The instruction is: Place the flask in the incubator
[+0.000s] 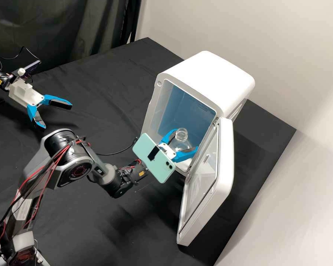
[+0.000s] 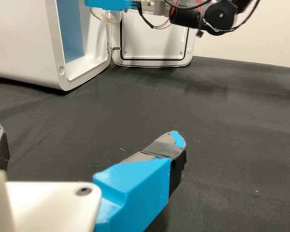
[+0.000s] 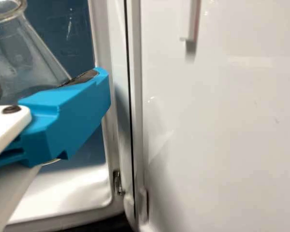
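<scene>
The white incubator (image 1: 211,74) stands on the black bench with its door (image 1: 211,177) swung open, showing a blue interior. A clear glass flask (image 1: 181,136) sits upright just inside the opening. My right gripper (image 1: 183,141) is shut on its body, one blue finger on each side. In the right wrist view the flask (image 3: 19,53) is beside one of my fingers (image 3: 67,116), close to the door's hinge edge (image 3: 130,121). My left gripper (image 1: 51,111) hangs open and empty over the bench at the far left, well away from the incubator (image 2: 24,43).
A mint-green phone (image 1: 153,157) is strapped on the right wrist, just outside the opening. The open door (image 2: 154,43) stands to the right of the chamber. Black cloth covers the bench (image 1: 111,92); a white wall runs behind and to the right.
</scene>
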### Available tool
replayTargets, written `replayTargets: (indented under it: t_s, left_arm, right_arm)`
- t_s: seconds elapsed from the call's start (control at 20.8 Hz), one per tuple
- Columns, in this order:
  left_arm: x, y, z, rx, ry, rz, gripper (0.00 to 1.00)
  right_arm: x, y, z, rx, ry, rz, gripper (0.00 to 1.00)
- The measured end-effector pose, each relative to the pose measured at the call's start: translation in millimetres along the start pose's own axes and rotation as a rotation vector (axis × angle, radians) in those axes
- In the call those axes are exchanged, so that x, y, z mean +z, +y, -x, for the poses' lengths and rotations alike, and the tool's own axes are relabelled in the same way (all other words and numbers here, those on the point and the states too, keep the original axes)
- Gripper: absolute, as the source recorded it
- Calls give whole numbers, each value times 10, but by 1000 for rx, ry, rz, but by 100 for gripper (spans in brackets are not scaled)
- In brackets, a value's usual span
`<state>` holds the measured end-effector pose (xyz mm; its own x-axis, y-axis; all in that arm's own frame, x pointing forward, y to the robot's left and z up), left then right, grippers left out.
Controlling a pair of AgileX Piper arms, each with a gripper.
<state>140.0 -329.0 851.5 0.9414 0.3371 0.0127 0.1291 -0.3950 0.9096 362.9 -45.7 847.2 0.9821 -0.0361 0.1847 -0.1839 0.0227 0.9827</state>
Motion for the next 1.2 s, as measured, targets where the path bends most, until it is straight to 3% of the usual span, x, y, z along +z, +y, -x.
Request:
replayTargets:
  t_s: [0.24,0.34,0.62,0.91,1.2]
  left_arm:
    - [0,0,0,0,0,0,100]
    - [0,0,0,0,0,0,100]
    - [0,0,0,0,0,0,100]
    - [-2,-3,-1,-2,0,2,100]
    - [-5,-10,-4,-5,1,5,100]
  right_arm:
    - [-5,39,-89,32,4,-7,0]
    - [-41,9,-108,32,11,-12,0]
    - [-121,-19,-246,71,-33,-68,0]
    - [-195,-55,-244,81,-53,-101,0]
    - [-247,-54,-230,73,-54,-108,0]
